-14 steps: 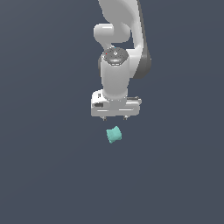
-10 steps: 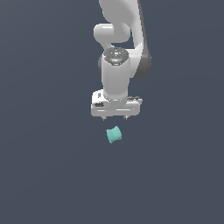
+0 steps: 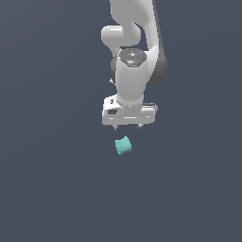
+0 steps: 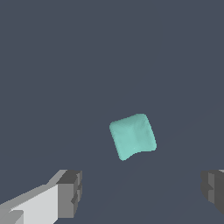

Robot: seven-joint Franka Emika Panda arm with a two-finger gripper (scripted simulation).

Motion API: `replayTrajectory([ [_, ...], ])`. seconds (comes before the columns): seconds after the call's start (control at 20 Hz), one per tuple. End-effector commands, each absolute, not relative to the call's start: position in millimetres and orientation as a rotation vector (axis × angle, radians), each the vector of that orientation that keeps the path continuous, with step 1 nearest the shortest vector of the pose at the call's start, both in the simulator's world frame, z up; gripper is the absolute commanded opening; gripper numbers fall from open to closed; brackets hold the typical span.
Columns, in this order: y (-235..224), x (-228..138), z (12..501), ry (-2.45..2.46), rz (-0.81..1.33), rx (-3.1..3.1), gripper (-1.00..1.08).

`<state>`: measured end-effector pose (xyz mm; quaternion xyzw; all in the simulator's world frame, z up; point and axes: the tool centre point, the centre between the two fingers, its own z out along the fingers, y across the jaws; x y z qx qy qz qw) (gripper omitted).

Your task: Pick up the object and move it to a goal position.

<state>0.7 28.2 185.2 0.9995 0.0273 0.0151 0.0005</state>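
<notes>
The object (image 3: 124, 145) is a small teal spool-like lump, pinched at the middle, lying on the dark grey floor. My white gripper (image 3: 127, 126) hangs just above it, apart from it and pointing down. In the wrist view the object (image 4: 132, 136) sits ahead of the gap between my two dark fingertips (image 4: 70, 192), nearer to this one than to the other. The gripper (image 4: 142, 190) is open and holds nothing. Only short stubs of the fingers show below the hand in the exterior view.
The white arm (image 3: 134, 38) rises behind the hand toward the exterior view's top edge. A flat, dark grey floor (image 3: 56, 189) spreads around the object with no other items in sight.
The gripper has shifted a little to the right in the exterior view. The object has not moved and the fingers remain spread.
</notes>
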Motion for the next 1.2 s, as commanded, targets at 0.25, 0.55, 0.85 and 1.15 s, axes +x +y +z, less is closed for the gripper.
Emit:
replayTrajectory([
  [0.25,26,2,175,0.139,0.042,3.135,1.00],
  [0.55,21,5,152,0.261,0.030,3.126,1.00],
  [0.85,16,7,119,0.433,0.013,3.108,1.00],
  [1.15,12,7,97,0.544,0.003,3.093,1.00],
])
